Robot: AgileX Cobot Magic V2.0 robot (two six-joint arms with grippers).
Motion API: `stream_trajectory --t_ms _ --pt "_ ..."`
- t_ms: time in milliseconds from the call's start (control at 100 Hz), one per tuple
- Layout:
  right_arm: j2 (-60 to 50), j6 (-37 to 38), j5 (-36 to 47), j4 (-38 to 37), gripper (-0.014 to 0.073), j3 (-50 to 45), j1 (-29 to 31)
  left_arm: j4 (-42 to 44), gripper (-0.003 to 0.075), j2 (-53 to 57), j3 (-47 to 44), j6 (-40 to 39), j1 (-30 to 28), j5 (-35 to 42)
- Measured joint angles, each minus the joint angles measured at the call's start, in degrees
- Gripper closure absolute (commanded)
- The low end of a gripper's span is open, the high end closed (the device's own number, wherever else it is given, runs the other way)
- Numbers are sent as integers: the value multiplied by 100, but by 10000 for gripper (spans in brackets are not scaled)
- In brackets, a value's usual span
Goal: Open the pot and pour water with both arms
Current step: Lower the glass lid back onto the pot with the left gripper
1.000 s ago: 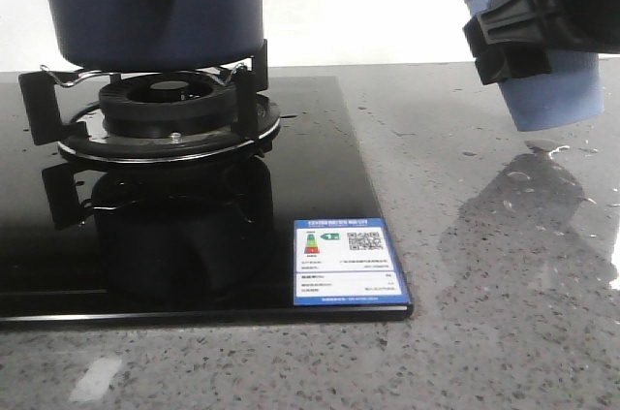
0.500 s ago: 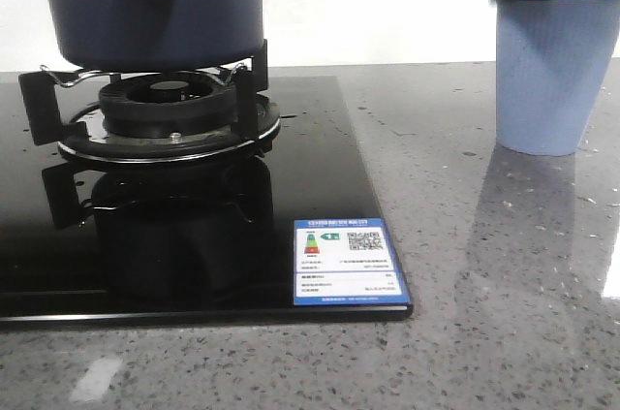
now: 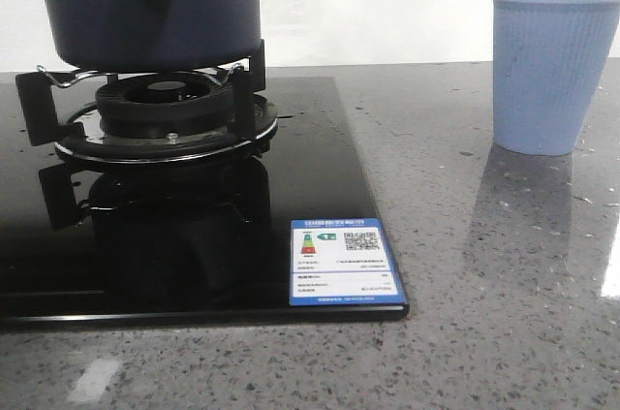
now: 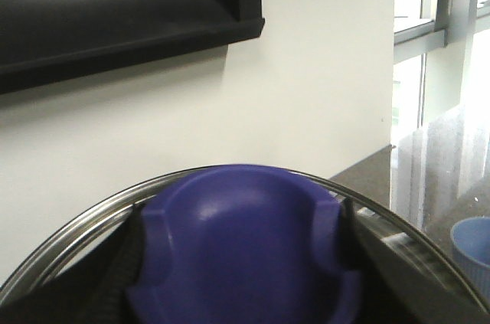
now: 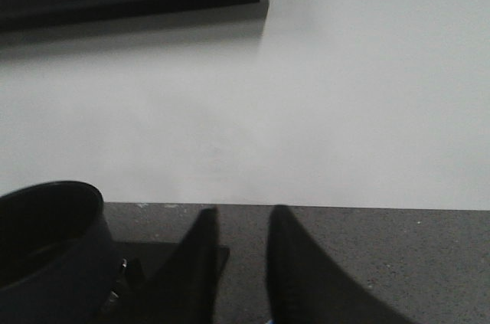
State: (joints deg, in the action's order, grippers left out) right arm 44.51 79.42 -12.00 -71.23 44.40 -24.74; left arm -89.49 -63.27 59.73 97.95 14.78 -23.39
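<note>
The dark navy pot (image 3: 155,3) sits on the gas burner (image 3: 165,110) at the far left; its top is cut off by the front view. It also shows lidless in the right wrist view (image 5: 46,243). My left gripper (image 4: 241,270) is shut on the blue knob (image 4: 241,240) of the pot's lid, whose metal rim (image 4: 69,243) arcs around it, held up off the pot. My right gripper (image 5: 243,217) is open and empty above the counter, to the right of the pot. Small water drops (image 3: 466,153) lie on the counter by the cup. Neither gripper shows in the front view.
A light blue ribbed cup (image 3: 552,71) stands upright on the grey counter at the right, also seen in the left wrist view (image 4: 473,251). The black glass stove top (image 3: 194,236) with a blue label (image 3: 346,263) fills the left. A white wall is behind.
The right gripper held the cup tilted, stood it upright on the counter, let go and moved up out of the front view. The pot has not moved.
</note>
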Motion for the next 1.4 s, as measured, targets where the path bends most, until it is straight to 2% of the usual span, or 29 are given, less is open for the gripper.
stream_trajectory --t_ms 130,470,740,1110,1150,1220,1330,1400 --pt "-279 0 0 266 662 0 0 -13 513 -625 297 97 114 13" --pt "-767 13 0 321 662 -103 0 -51 513 -1796 522 132 129 151" --pt "-870 13 0 424 662 -482 0 -62 513 -2051 566 139 133 215" --pt "-881 13 0 450 662 -523 0 -108 509 -2143 605 139 133 464" --pt "-881 13 0 450 662 -523 0 -112 498 -2143 605 139 133 464" --pt "-881 13 0 450 662 -523 0 -121 429 -2145 605 139 133 449" --pt "-881 13 0 454 662 -523 0 -121 236 -2155 605 139 133 304" --pt "-881 13 0 454 662 -523 0 -169 174 -2155 609 139 133 235"
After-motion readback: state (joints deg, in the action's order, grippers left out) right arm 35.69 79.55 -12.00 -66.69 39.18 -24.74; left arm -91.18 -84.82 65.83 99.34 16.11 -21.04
